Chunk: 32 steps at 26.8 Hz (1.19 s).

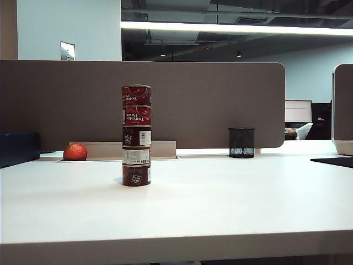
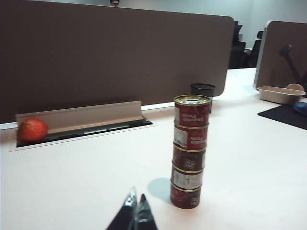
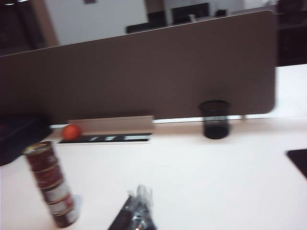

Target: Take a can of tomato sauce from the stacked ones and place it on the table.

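Left pincer [image 2: 136, 207]: seen only in its own wrist view, well above the bench [image 1: 220, 204], tips drawn together, nothing between them. It points toward the foot of the stack from near by, well apart from any tin.

Right pincer [image 3: 139, 203]: seen only in its own wrist view, blurred; tips together, empty. It stands off to the side of the stack, farther from it than the left one. Neither pincer shows in the exterior view.

Stacked ones [image 1: 136, 135]: five squat dark-red tins in a single upright column on the bench, left of centre, clear space all round. The column stands straight, but a sideways knock could topple it.

Can of tomato sauce [image 1: 136, 94]: the topmost tin, white lettering facing the camera, silvery lid uppermost. Judged the natural one to take, since it alone lifts off without disturbing the rest. Task not yet begun; either pincer must open before closing round it.

Orange-red fruit [image 1: 75, 152]: by the cable trough [image 1: 121, 150] at the back, well apart from the stack.

Black mesh cup [image 1: 241, 143]: against the partition panel [image 1: 209, 99], to the right, well apart.
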Motion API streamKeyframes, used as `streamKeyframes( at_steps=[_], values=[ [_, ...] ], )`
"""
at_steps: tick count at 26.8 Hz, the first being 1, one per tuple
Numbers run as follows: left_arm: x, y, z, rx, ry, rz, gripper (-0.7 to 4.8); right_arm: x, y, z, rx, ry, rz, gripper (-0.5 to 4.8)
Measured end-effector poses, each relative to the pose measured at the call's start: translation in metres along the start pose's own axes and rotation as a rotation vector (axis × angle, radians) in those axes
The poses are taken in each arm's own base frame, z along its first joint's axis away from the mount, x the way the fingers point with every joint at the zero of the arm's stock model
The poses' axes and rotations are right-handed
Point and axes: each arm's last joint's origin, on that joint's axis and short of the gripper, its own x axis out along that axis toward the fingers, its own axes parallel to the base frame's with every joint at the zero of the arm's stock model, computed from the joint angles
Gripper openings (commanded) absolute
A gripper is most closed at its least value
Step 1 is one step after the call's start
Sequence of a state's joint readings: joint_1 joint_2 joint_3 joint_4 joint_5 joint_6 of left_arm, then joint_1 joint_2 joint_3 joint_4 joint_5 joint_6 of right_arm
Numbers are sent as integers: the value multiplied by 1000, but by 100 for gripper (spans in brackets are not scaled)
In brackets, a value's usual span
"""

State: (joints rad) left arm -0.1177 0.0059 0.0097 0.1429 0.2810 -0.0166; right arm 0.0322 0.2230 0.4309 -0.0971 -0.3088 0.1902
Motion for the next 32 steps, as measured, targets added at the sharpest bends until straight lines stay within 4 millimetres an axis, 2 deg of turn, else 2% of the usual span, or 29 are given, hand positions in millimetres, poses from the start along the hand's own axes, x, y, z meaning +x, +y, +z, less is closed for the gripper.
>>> streamKeyframes(
  at_steps=[4,5,12,14,15,18,19,23,25,27,30,32],
  values=[
    [0,0,0,0,1,-7,-6,15,3,31,22,70,48,-5],
    [0,0,0,-1,4,-7,-6,23,3,44,40,121,60,-6],
    [0,-1,-2,-6,19,-33,-6,57,5,88,108,281,166,-4],
    [0,-1,-3,-8,26,-33,-6,64,7,99,116,295,215,20],
    [0,-1,-3,-9,28,-33,-6,70,9,104,119,304,242,55],
    [0,-1,-3,-9,31,-33,-6,89,20,114,127,342,332,69],
    [0,-1,-3,-10,34,-33,-6,94,23,116,129,352,355,94],
    [0,-1,-7,-21,69,-33,-6,119,41,118,132,399,464,260],
    [0,-1,-8,-25,82,-33,-6,131,48,113,136,432,489,308],
    [0,-1,-9,-27,87,-32,-6,149,60,103,136,492,498,372],
    [0,-1,-9,-27,88,-32,-6,165,72,93,127,535,495,478],
    [0,-1,-9,-27,89,-33,-6,181,80,81,131,592,504,479]
  ],
)
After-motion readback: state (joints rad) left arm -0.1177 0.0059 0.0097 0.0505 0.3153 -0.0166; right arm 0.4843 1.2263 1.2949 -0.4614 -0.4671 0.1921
